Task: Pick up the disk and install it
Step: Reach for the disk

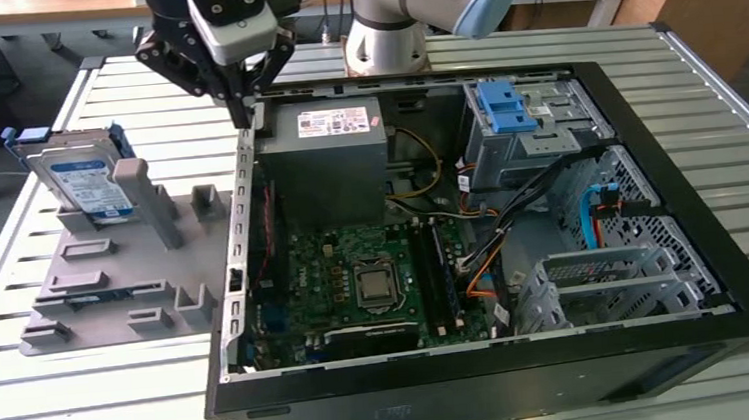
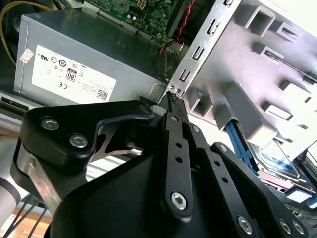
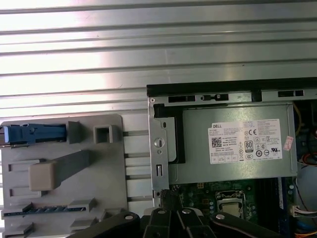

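The disk [image 1: 83,183] is silver with a white-and-blue label and a blue carrier. It stands upright in a grey slotted fixture [image 1: 126,280] on the exterior view's left, beside the open computer case [image 1: 494,361]. My gripper [image 1: 251,114] hangs shut and holds nothing, its tip just over the case's back corner next to the power supply [image 1: 330,158], well apart from the disk. In the second wrist view the gripper [image 2: 173,97] comes to one point by the case's metal edge, with the disk [image 2: 277,156] beyond. The first wrist view shows the disk's [image 3: 34,134] blue top edge.
Inside the case lie the motherboard [image 1: 367,276], loose cables [image 1: 485,251], a drive cage with a blue latch [image 1: 514,109] and a silver perforated cage [image 1: 614,276]. All of it rests on a slatted metal table [image 1: 95,392], whose edge runs along the exterior view's left.
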